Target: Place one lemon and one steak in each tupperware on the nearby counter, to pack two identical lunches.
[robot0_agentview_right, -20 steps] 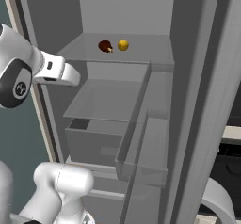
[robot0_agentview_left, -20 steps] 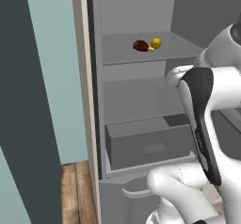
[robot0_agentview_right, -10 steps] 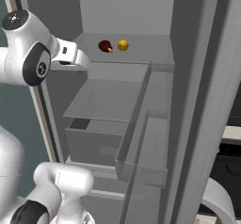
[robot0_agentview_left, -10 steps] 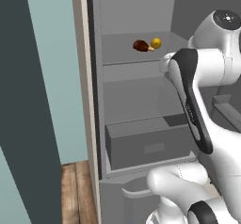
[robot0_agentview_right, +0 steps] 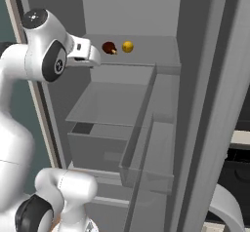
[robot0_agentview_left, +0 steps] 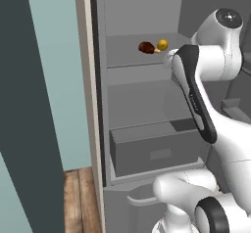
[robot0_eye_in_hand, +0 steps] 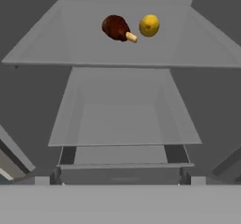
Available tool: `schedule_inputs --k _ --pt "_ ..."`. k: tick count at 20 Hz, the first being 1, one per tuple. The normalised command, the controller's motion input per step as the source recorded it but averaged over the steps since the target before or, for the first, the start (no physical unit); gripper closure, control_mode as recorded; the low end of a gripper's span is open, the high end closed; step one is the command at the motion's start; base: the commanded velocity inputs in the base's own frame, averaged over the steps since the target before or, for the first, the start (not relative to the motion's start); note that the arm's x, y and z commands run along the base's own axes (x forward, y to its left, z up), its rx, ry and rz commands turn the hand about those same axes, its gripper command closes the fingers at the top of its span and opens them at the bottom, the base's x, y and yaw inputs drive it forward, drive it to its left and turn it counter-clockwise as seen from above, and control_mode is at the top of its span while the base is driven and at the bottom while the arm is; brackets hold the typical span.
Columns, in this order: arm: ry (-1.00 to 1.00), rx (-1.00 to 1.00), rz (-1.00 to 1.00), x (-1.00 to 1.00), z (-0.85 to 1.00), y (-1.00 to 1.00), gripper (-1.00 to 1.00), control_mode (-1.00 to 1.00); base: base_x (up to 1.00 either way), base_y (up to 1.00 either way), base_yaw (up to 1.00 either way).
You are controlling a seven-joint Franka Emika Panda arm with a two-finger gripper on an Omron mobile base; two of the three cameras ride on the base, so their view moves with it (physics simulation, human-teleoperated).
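- Compared with the earlier frames, the arm has swung up and in toward the open fridge; its elbow joint now sits high in both base views, and the wrist is level with the upper shelf.
- Gripper state: the gripper [robot0_agentview_right: 95,56] is largely hidden behind the wrist, but the fingers are visible at the bottom of the hand view. It stands at its widest, jaws apart, holding nothing.
- Surface: the upper shelf [robot0_eye_in_hand: 66,39] is a flat grey panel inside a grey fridge interior. A second, lower shelf [robot0_eye_in_hand: 127,119] sits beneath it, and a closed grey drawer [robot0_agentview_left: 147,151] sits below that.
- Room: the fridge door [robot0_agentview_right: 215,94] stands open on the right of the right base view, carrying grey door bins [robot0_agentview_right: 151,153]. A pale teal wall [robot0_agentview_left: 59,80] and a strip of wooden floor [robot0_agentview_left: 78,198] lie to the left of the fridge.
- Count, lemon: one lemon [robot0_eye_in_hand: 149,25], bright yellow, rests on the upper shelf toward the back.
- Count, steak: one steak [robot0_eye_in_hand: 116,28], dark brown-red with a pale tip, lies just beside the lemon on its left in the hand view. Contact between the two cannot be determined.
- Both items lie ahead of the gripper, apart from it.
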Motion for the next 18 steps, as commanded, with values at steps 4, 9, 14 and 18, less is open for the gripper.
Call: schedule_inputs --k 4,9,14,18 --pt "-0.03 -0.01 0.01 0.5 -0.02 -0.14 -1.0 -1.0 0.0 0.0 0.0" --pt "0.0 0.0 0.02 0.46 0.0 -0.09 -1.0 -1.0 0.0 0.0 0.0" --pt "0.0 0.0 0.04 0.4 0.0 -0.02 -1.0 -1.0 0.0 0.0 0.0" --pt "0.0 0.0 0.05 0.38 0.0 -0.02 -1.0 -1.0 0.0 0.0 0.0"
